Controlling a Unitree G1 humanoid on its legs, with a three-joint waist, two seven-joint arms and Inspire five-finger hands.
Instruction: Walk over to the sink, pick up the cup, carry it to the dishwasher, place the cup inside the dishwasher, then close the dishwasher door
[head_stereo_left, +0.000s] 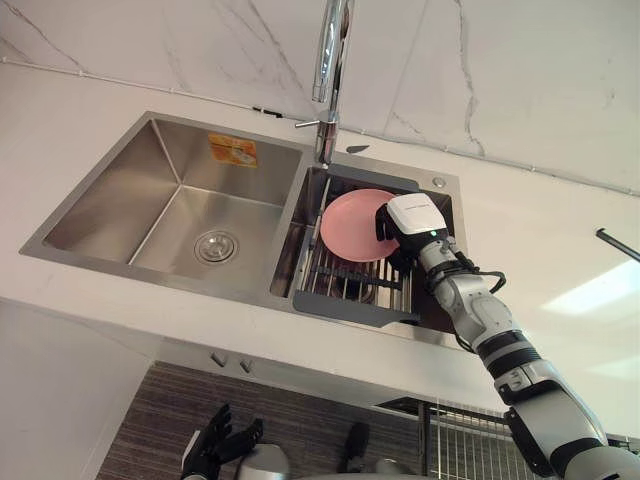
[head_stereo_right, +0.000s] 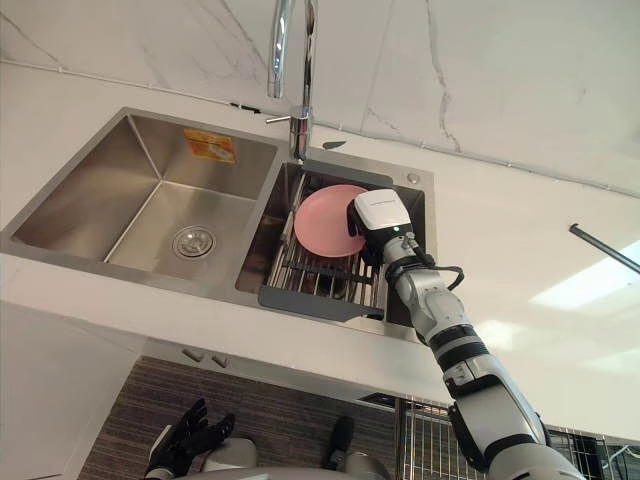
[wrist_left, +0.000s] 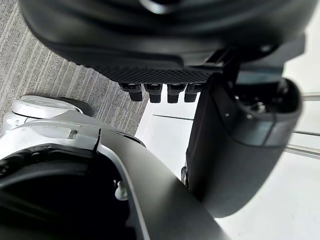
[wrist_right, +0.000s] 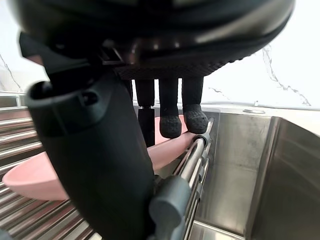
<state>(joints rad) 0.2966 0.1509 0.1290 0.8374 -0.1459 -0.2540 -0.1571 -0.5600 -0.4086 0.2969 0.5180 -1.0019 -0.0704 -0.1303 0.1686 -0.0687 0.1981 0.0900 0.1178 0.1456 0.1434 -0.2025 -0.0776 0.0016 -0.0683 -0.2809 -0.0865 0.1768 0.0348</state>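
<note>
A: Nearest first. What do we have below the sink (head_stereo_left: 120, 215)?

B: The left hand (head_stereo_left: 213, 443) hangs low beneath the sink's left basin, fingers spread and loose, holding nothing. Below the sink's right end we note a wire basket (head_stereo_left: 470, 435). We judge it to be the dishwasher's rack, so the door is likely open.

A: And at the sink itself?

B: The white surface (head_stereo_left: 90, 320) frames it. The left basin is bare but for its drain (head_stereo_left: 215, 246). The right basin carries a dish rack (head_stereo_left: 345, 285). The right hand (head_stereo_left: 410, 225) reaches into that basin above the rack. In its wrist view the fingers (wrist_right: 195, 119) are bent down, tips at the rack's rail and the edge of a pink dish (head_stereo_left: 350, 225), thumb apart. We read it as closed, at the dish's edge.

A: The cup?

B: We cannot pick out a cup. The pink dish, leaning in the rack, is the one item by the hand. Behind the sink stand the faucet (head_stereo_left: 330, 60) and the marble wall (head_stereo_left: 500, 80).

A: Progress?

B: We log the walk to the sink as done. The pickup is not yet made. The carry, the placing and the door closing all remain.
</note>
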